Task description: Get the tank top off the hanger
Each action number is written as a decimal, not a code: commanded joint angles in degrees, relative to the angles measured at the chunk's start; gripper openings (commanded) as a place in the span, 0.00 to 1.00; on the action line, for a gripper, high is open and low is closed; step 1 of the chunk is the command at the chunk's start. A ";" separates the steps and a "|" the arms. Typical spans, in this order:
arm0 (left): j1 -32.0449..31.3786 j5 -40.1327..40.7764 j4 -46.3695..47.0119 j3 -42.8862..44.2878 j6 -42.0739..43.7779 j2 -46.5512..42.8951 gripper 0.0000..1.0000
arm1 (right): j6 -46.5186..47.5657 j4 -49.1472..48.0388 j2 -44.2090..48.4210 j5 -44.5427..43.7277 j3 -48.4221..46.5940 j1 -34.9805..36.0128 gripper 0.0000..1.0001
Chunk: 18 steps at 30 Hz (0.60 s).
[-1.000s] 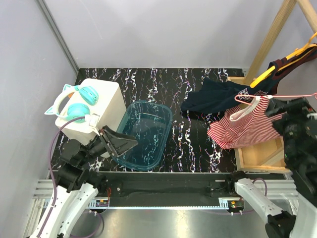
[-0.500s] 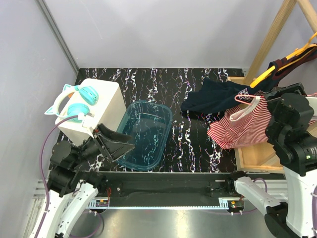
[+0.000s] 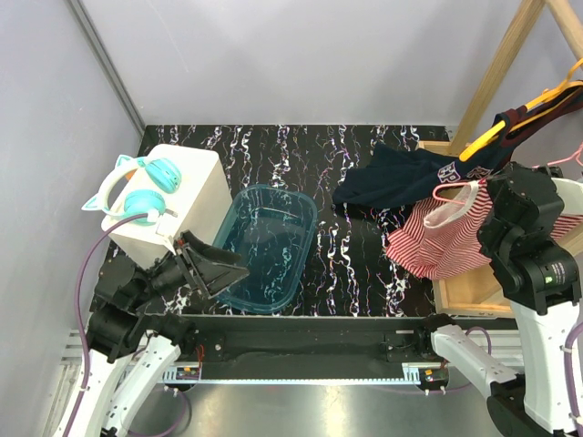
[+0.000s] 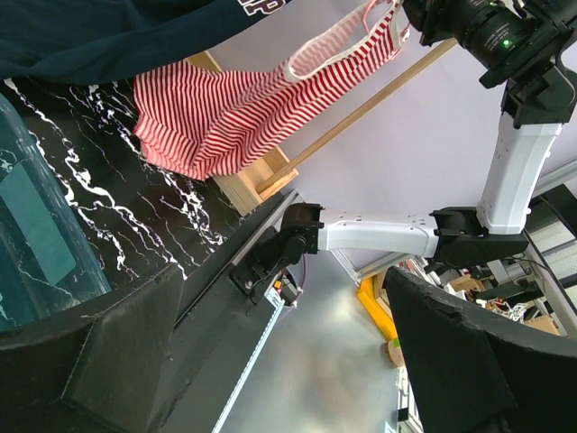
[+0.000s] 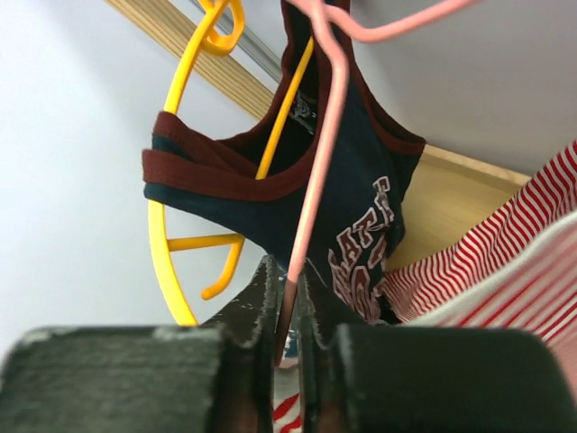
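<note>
Marbled table [image 3: 364,264] bears a teal bin [image 3: 273,188]; right gripper [image 5: 287,298] pinches the pink hanger [image 5: 320,135], left gripper [image 3: 232,270] gapes

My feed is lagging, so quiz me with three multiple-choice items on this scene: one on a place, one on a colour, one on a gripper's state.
1. In the top view, the teal cat-ear headphones sit on the white cube-shaped box at the: A) left B) centre C) right
2. The thin wire hanger carrying the red-and-white striped tank top, pinched by the right gripper, is: A) yellow B) white C) pink
3. The left gripper is: A) shut on cloth B) open and empty C) shut on wire

Answers: 1 A, the box stands at the left side; 2 C, the right wrist view shows pink wire in the closed jaws; 3 B, its jaws stand wide apart with nothing between.
</note>
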<state>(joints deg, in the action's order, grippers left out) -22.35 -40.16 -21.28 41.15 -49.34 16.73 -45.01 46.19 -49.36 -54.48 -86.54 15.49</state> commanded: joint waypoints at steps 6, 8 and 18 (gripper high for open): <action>0.11 -0.71 -0.08 3.50 0.56 0.50 0.99 | 1.51 -3.74 2.25 2.35 -3.54 -0.19 0.00; 0.11 -0.36 -0.17 3.59 0.65 0.67 0.99 | 0.28 -2.17 3.39 5.24 -4.60 -0.19 0.00; 0.20 -0.01 -0.08 2.98 1.26 2.34 0.99 | -1.31 5.75 12.70 29.85 -0.83 -0.19 0.00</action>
<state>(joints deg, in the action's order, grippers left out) -22.35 -39.94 -22.68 42.41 -49.12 18.09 -46.74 49.60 -40.82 -37.69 -89.54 15.46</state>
